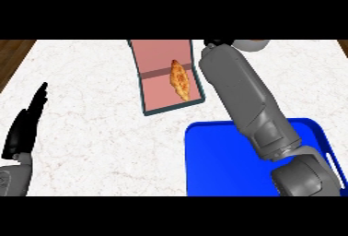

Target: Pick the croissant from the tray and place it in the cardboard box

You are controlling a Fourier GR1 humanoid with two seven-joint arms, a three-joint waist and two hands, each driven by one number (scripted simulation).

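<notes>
- looking from the left: the robot's left hand (26, 123) sits near the left edge of the white marbled countertop (95, 138), black fingers straight and pointing up, holding nothing. it's just resting there, well apart from everything that matters.
- next over, up near the far side of the counter, is the flat cardboard box with the pinkish-brown inside and dark teal rim (155, 87). it's tilted a bit, long side running roughly away from the robot.
- the golden-brown flaky croissant (179, 79) is lying inside that box, toward its right wall. its long axis runs near enough along the box's length, top end slightly left, bottom end slightly right.
- so judging by how things lie, the placing part looks done: pastry is in the box, not on the tray.
- right of the box, the grey right forearm (245, 101) stretches from the lower right up to the far edge, passing just beside the box's right wall.
- the right hand itself is hidden up at the top edge past the wrist, so i can't tell what it's doing. the croissant lies to the left of and nearer than wherever that hand is.
- bottom right is the bright blue plastic tray with the raised rim (217, 175), under the right arm, nothing showing on its visible part.
</notes>
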